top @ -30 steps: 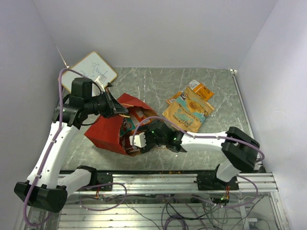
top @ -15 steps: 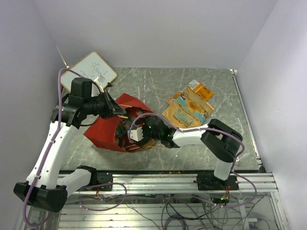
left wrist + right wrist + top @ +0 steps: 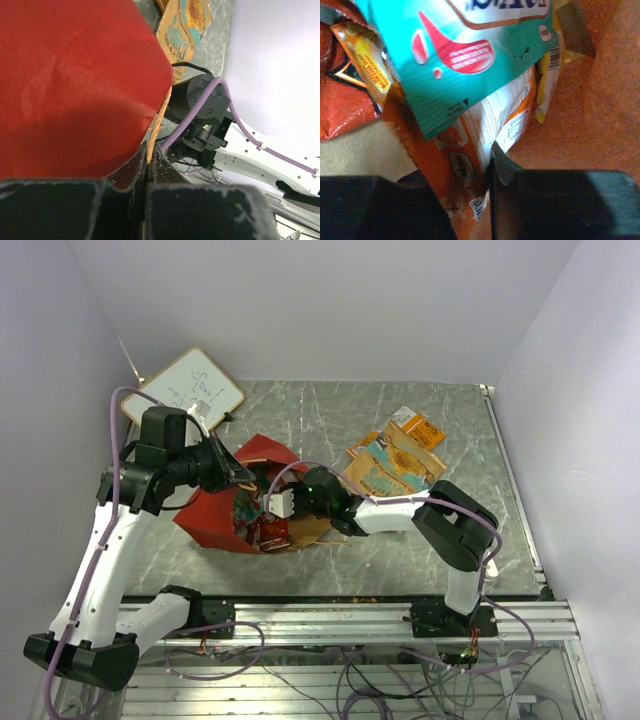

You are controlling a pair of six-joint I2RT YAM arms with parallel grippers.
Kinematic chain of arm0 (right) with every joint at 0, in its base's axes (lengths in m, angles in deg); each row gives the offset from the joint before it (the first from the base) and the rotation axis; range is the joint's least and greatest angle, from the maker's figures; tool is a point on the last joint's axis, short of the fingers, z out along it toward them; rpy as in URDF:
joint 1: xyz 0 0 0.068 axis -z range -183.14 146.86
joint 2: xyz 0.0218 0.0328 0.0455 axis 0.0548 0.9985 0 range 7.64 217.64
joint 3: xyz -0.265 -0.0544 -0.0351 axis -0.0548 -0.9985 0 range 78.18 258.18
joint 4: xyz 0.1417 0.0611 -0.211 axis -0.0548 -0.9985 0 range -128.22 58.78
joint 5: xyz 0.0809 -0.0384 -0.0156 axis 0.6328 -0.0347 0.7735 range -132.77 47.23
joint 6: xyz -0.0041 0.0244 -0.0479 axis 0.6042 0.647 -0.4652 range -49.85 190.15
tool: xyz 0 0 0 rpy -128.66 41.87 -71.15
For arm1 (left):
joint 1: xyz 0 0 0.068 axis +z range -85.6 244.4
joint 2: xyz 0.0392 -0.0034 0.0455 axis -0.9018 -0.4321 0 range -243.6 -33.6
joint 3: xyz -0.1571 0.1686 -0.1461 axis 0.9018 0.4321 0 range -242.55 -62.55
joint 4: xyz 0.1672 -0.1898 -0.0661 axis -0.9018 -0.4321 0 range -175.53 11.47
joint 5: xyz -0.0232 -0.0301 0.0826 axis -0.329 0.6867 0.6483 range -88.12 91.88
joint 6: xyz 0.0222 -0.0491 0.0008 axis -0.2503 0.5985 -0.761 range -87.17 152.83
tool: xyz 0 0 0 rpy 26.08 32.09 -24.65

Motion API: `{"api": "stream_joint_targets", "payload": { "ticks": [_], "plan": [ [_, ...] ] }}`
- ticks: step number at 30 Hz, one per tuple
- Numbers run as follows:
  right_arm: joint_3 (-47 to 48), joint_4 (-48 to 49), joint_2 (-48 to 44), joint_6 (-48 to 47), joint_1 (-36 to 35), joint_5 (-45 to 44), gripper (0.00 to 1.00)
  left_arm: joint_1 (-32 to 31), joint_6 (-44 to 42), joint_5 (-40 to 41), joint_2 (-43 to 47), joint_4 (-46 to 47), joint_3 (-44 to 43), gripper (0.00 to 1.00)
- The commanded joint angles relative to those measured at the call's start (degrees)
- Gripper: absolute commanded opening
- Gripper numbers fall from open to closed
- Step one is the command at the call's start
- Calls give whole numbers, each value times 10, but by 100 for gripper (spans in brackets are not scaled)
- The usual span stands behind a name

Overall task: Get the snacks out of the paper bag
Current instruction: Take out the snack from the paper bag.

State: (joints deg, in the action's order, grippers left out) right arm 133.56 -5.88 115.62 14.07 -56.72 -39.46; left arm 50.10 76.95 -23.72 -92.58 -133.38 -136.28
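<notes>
Your left gripper [image 3: 148, 162] is clamped on the twisted cord handle of the paper bag [image 3: 205, 522], left of centre on the tabletop [image 3: 320, 410]. Your right gripper [image 3: 465, 175], inside its mouth, seems nipped onto 1 orange packet [image 3: 451, 165].

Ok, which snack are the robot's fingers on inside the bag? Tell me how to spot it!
Find the red paper bag on the grey table and look into its open mouth. Under the big teal packet, an orange packet sits between the right arm's fingers. Unlike the teal one above and the yellow packet beside it, it's orange with a white printed panel.
</notes>
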Motion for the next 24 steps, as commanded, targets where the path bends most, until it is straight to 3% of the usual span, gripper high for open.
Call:
{"api": "stream_joint_targets", "payload": {
  "ticks": [1,10,14,24],
  "plan": [
    [16,-30,-34,46,0,46,17,-3,7,29,31,-19,8,7],
    [16,-88,-90,137,-8,105,0,-3,18,52,47,-2,14,7],
    [12,-120,-115,166,-19,127,0,-3,17,66,41,-1,0,7],
    [70,-316,-175,217,-24,207,0,-3,24,150,23,-8,-33,7]
  ]
}}
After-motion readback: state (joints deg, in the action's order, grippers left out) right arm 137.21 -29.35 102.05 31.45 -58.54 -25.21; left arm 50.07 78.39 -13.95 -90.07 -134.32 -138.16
